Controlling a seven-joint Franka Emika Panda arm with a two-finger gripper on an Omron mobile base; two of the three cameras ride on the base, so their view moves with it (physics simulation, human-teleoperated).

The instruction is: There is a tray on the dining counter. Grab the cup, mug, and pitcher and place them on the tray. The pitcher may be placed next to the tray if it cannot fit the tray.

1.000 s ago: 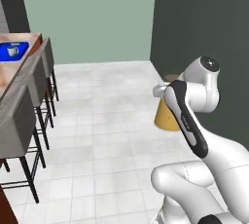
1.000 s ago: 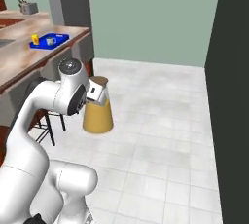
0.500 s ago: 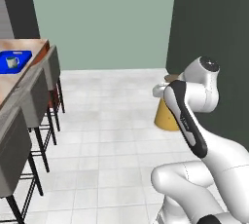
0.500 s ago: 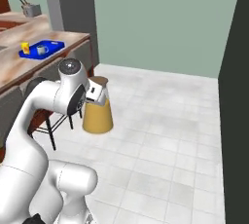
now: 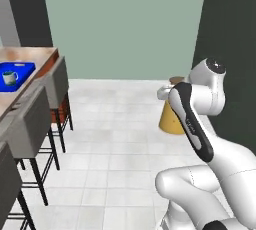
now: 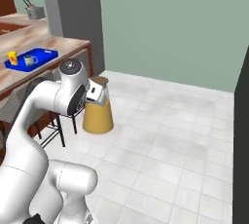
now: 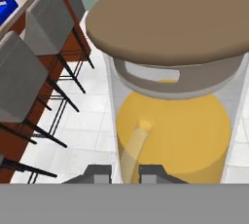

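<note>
My gripper (image 7: 125, 173) is shut on the clear handle of the pitcher (image 7: 172, 135), a glass carafe of orange-yellow liquid under a round brown lid (image 7: 170, 23). The pitcher (image 5: 172, 118) hangs in the air over the floor, held close to the arm; the gripper (image 6: 95, 94) sits at its neck. On the dining counter (image 6: 61, 45) lies the blue tray (image 6: 44, 52). The yellow cup (image 6: 12, 57) and the white-and-teal mug (image 6: 30, 61) stand on it. From the left, the tray (image 5: 22, 69) and mug (image 5: 9, 77) show at the counter's (image 5: 37, 54) end.
Grey stools (image 5: 54, 81) line the counter's near side on thin black legs (image 7: 63, 86). White tiled floor stretches ahead to a pale green wall. A dark wall panel (image 5: 232, 29) stands to the right of the arm.
The whole picture has shifted as the base moves: counter and tray slide lower in both base views. The pitcher stays held the same way.
</note>
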